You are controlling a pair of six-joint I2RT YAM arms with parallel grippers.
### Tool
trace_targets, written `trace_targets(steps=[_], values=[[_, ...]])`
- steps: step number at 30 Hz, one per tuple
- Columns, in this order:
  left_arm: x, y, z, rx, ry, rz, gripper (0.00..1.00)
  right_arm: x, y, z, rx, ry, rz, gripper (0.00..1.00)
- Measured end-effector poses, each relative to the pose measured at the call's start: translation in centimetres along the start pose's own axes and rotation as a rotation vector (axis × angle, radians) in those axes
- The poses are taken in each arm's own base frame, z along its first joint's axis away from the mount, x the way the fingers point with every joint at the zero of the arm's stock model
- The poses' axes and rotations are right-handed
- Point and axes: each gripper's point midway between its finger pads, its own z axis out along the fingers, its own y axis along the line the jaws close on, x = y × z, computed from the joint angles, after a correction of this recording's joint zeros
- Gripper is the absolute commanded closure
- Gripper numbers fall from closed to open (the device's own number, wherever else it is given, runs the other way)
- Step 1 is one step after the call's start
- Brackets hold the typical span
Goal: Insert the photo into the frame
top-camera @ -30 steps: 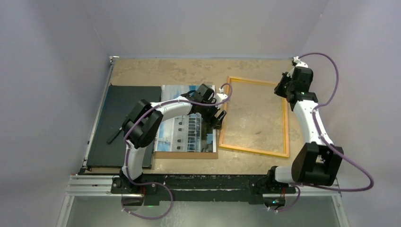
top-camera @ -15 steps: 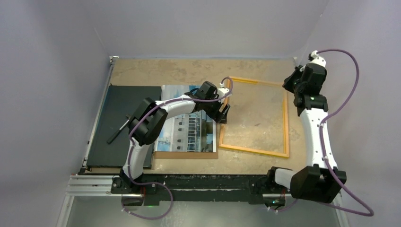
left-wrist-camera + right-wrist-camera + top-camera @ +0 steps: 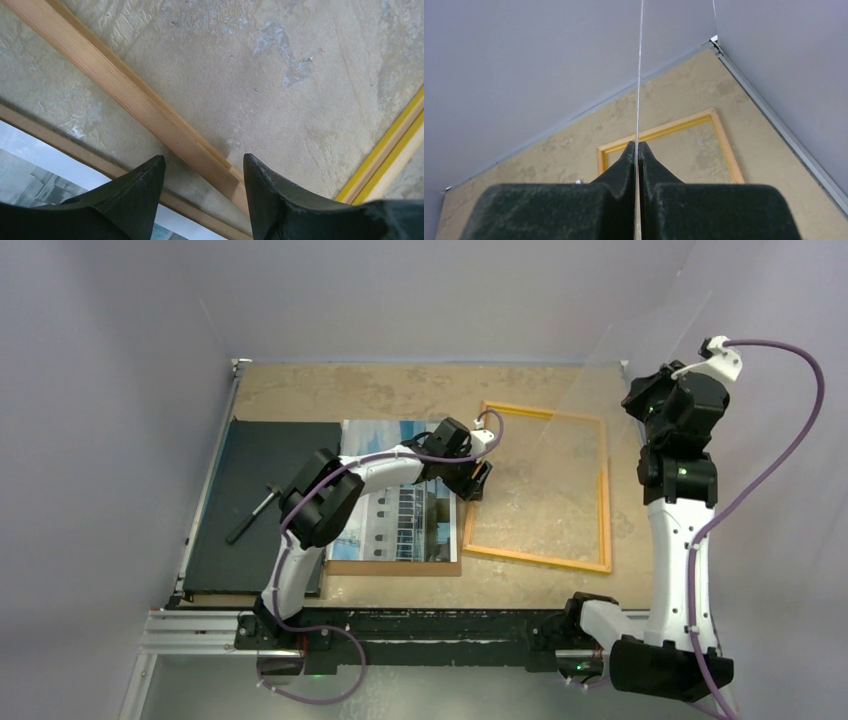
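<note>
Overhead view first. Left hand (image 3: 478,480) down at the left rail of the frame (image 3: 535,558), with fingers tucked under the wrist and the gap unreadable from here. Photo (image 3: 400,515) flat on a brown board (image 3: 395,568) just left of the frame, its upper right part covered by the left arm. Right hand (image 3: 638,390) raised high at far right, pinching a clear pane (image 3: 610,390) that is almost invisible, only faint edges showing. Black board (image 3: 255,470) at far left on the surface (image 3: 400,390), with a dark stick (image 3: 250,518) on it, too small to identify. Compared with a second ago: right arm taller and straighter, pane carried up away from the frame, left hand shifted slightly right.

Left wrist view. Fingers (image 3: 145,200) moderately apart, straddling the pale wooden rail, contact unclear. Photo cut off at the bottom-left corner.

Right wrist view. Fingers (image 3: 624,165) pressed together on the pane, seen edge-on as a thin bright line. Frame below, lower part hidden behind the fingers.
</note>
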Motion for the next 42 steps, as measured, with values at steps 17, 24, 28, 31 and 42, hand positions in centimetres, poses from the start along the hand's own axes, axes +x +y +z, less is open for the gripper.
trace_targets(steps=[17,24,28,31,42], values=[[-2.4,-1.6,2.1,-0.11,-0.048,-0.065,1.0,-1.1,-0.2,-1.2,0.013,-0.041,0.006,1.0],[-4.4,0.2,1.0,-0.188,-0.077,-0.062,1.0,-1.2,-0.5,-1.2,0.032,-0.049,0.003,1.0],[-4.8,1.6,0.4,-0.23,-0.078,-0.062,1.0,-1.2,-0.6,-1.2,0.035,-0.05,0.003,1.0],[-5.1,1.5,0.1,-0.235,-0.072,-0.064,1.0,-1.2,-0.6,-1.2,0.035,-0.051,0.003,1.0],[-5.7,-0.4,0.2,-0.154,-0.082,-0.17,1.0,-1.8,-0.3,-1.3,0.03,-0.062,0.004,1.0]])
